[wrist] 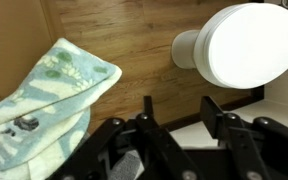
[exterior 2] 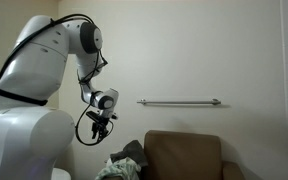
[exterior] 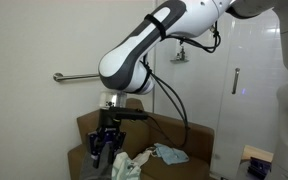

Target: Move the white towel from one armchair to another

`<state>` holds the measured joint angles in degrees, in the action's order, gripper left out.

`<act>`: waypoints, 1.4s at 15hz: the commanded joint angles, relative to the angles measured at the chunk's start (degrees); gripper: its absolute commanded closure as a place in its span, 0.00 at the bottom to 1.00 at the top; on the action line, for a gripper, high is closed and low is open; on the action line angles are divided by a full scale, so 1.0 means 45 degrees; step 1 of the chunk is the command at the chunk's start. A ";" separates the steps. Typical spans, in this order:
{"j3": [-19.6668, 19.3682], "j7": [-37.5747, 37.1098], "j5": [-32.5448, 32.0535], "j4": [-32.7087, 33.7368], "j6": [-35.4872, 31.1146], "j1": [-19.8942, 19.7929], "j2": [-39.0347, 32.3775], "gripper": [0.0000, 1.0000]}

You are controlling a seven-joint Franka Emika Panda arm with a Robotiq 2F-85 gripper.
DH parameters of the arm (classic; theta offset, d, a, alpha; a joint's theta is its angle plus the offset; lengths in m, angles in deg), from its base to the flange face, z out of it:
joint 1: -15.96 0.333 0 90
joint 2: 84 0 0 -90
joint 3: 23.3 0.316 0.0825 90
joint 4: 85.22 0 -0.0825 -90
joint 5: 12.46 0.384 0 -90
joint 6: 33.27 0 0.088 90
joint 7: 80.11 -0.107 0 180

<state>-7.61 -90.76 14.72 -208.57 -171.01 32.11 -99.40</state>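
Note:
A white towel with a pale green pattern lies crumpled on the seat of a brown armchair. It also shows in the other exterior view and at the left of the wrist view. My gripper hangs just above and beside the towel, also seen in an exterior view. In the wrist view my gripper is open with nothing between the fingers. I cannot pick out a separate second armchair.
A light blue cloth lies on the armchair beside the white towel. A metal grab bar runs along the wall. A white rounded object sits on the wooden floor. A door stands nearby.

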 commanded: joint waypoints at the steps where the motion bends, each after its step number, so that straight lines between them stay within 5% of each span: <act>1: -0.0056 -0.0033 -0.0323 0.1204 -0.0047 -0.0092 -0.0726 0.17; 4: -0.0351 -0.0273 -0.0454 0.0971 -0.0729 -0.0203 -0.0157 0.00; 7: -0.0946 -0.0773 -0.0702 0.0517 -0.1917 -0.0400 0.0571 0.00; 11: -0.2379 -0.2993 -0.3352 0.0118 -0.2559 -0.0361 0.1306 0.00; 15: -0.3381 -0.5455 -0.5703 0.0296 -0.1763 -0.0614 0.1615 0.00; 21: -0.3450 -0.6357 -0.6766 0.0810 0.0866 -0.0980 0.1634 0.00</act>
<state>-24.06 -117.26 -13.54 -205.40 -173.20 28.92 -93.22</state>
